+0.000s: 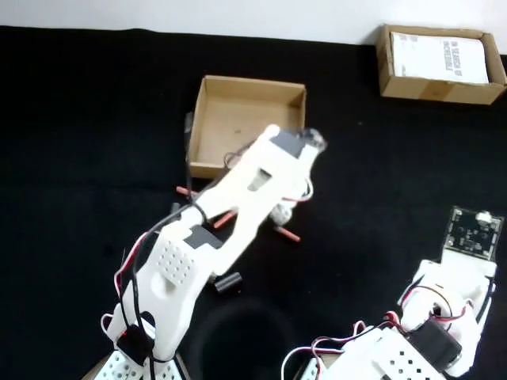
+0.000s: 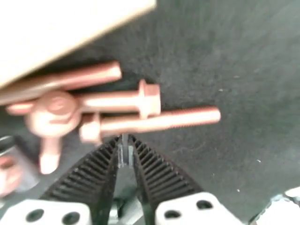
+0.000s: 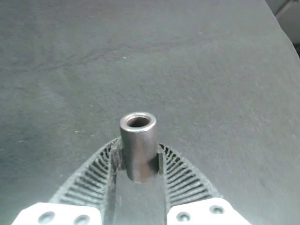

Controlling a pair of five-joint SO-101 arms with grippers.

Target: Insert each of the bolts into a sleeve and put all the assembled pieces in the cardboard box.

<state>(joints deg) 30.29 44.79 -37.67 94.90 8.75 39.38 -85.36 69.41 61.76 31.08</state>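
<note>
Black cloth (image 1: 79,119) lies under everything. My left gripper (image 2: 124,144) hovers clenched and empty over the copper-coloured bolts (image 2: 154,119) lying beside the open brown cardboard box (image 1: 207,119); my right gripper (image 3: 138,151) clamps a short grey metal sleeve (image 3: 138,131) upright. I judge I should spread the left jaws and take the nearest bolt near its head, leaving its shank free for the sleeve. Print on the white sheet (image 1: 440,57) in the far box (image 1: 383,67) is too small to read.
</note>
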